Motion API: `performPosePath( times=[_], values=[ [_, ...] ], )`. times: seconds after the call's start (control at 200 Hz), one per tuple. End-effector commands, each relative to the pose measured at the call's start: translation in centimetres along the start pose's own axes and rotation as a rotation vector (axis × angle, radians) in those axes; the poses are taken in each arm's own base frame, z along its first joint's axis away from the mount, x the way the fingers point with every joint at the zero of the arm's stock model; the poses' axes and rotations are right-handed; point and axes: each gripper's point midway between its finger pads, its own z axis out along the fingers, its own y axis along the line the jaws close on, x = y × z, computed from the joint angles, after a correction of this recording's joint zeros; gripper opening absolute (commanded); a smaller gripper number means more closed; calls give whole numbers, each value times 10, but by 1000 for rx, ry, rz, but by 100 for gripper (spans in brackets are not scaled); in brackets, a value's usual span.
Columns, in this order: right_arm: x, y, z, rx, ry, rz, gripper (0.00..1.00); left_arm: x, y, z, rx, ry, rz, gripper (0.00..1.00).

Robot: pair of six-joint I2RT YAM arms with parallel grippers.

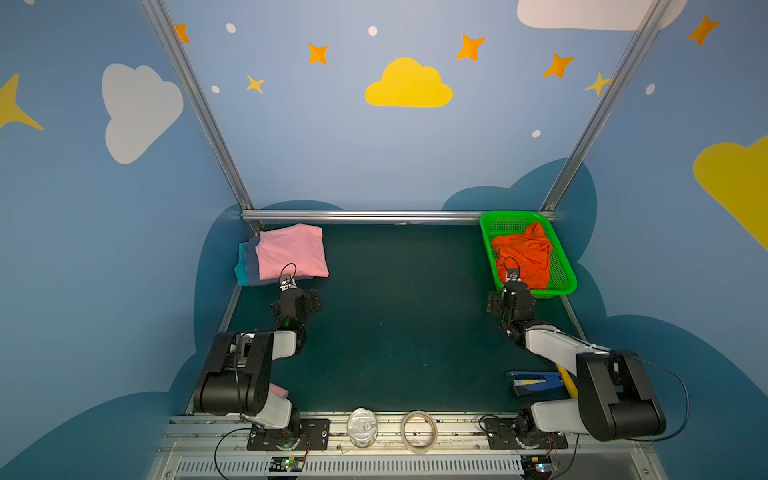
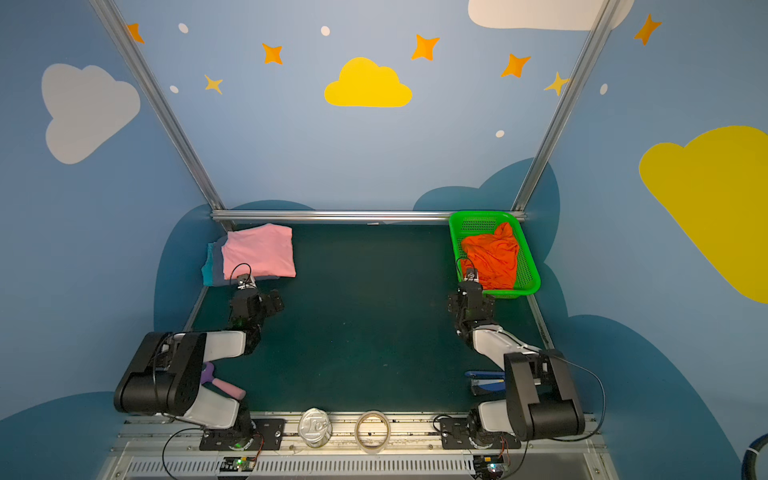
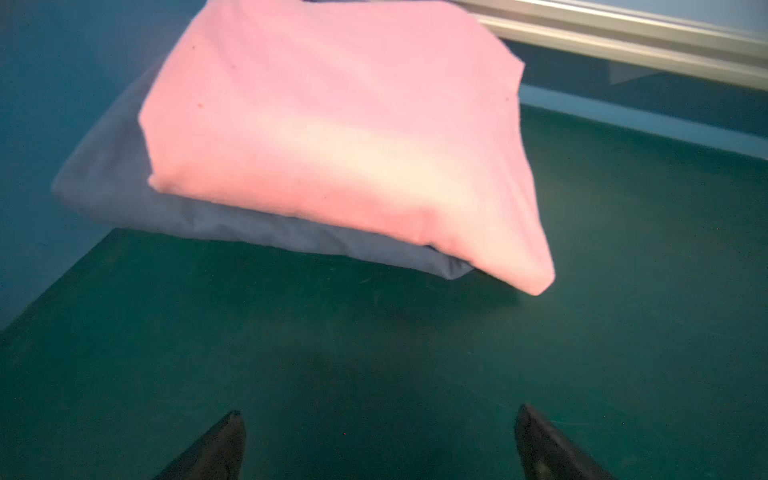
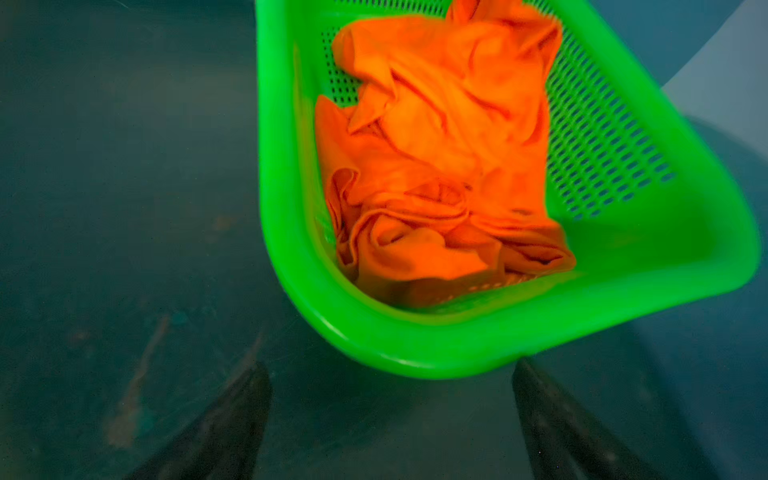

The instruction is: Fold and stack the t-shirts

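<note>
Left gripper point(image 3: 380, 411): jaws spread wide, nothing between them, over bare mat just on the near side of the stack, not touching it.
Right gripper point(image 4: 390, 363): jaws also wide and empty, over the mat just short of the basket's near rim. That wrist view is blurred.

Shirts:
- pink t-shirt point(image 1: 291, 251): folded to a rough rectangle, smooth, on top of the stack in the far-left corner. Its near right corner overhangs the layer below.
- slate blue t-shirt point(image 3: 104, 187): folded, directly under the pink one, sticking out on the left and near sides.
- teal t-shirt point(image 1: 240, 266): bottom of the stack, only a strip showing along the left edge in both top views.
- orange t-shirt point(image 1: 523, 253): unfolded and crumpled, inside the green mesh basket point(image 1: 567, 282) in the far-right corner.

Surface and room:
- A metal can point(image 1: 362, 427) and a tape roll point(image 1: 419, 430) sit side by side on the near aluminium rail, between the arm bases.
- A blue stapler point(image 1: 534, 380) lies near right, partly under the right arm.
- A pink-and-purple item point(image 2: 226, 386) lies by the left arm base; can't tell what it is.
- The dark green mat point(image 1: 395, 311) has a bare centre.
- An aluminium bar point(image 1: 361, 215) runs along the far edge.
- The walls are blue, painted with clouds and stars, including a yellow cloud point(image 1: 409, 85) on the far wall.
</note>
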Motion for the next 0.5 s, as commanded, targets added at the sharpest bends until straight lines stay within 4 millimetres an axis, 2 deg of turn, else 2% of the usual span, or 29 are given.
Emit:
performPosePath(
  times=[0.0,0.07,0.145,0.26,0.496],
  values=[
    [-20,25,7,-278,-189,114,97,-15,-14,1,95,-25,30,100],
    [-23,39,4,-360,-247,40,97,-17,-14,2,105,-38,12,100],
    [-22,41,3,-369,-208,41,97,-17,-16,1,113,-26,33,100],
    [-13,34,7,-289,-2,82,97,-17,-16,1,111,-29,34,100],
    [-15,34,8,-306,-14,88,97,-16,-16,1,107,-26,36,100]
  ],
)
